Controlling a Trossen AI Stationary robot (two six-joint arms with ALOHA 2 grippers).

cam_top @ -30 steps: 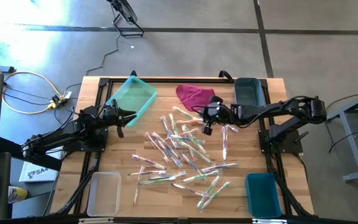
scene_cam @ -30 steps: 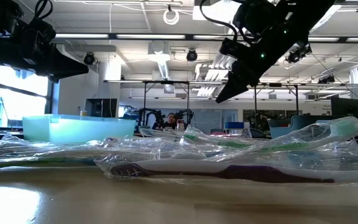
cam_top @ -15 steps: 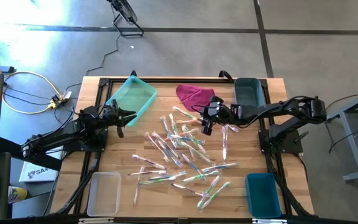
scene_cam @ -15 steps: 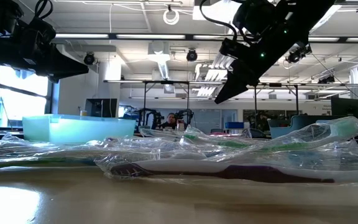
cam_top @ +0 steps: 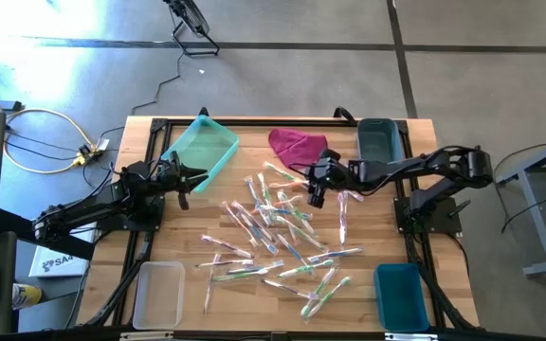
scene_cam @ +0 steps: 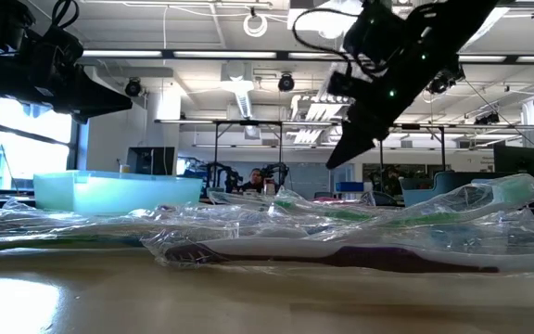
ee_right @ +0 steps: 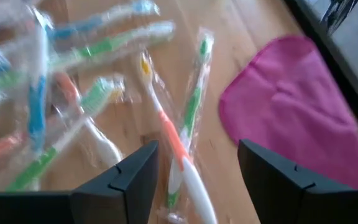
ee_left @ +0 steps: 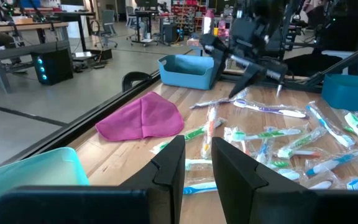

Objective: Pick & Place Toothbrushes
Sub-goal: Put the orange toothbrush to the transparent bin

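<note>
My right gripper (cam_top: 315,194), fingers spread and empty, hangs over an orange-handled wrapped toothbrush (ee_right: 166,146) whose long axis runs between them; left gripper (cam_top: 184,177) waits, narrowly parted, empty.

Overhead camera is looking down at an angle; low one is sitting at tabletop level facing the room; both wrist cameras are seeing the pink cloth (ee_left: 143,117) closely.

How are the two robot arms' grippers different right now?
The right gripper stands half open over the wrapped toothbrushes beside the magenta cloth. The left gripper shows only a narrow gap between its fingers and waits near the teal bin, away from the pile. Both are empty, dark and two-fingered.
</note>
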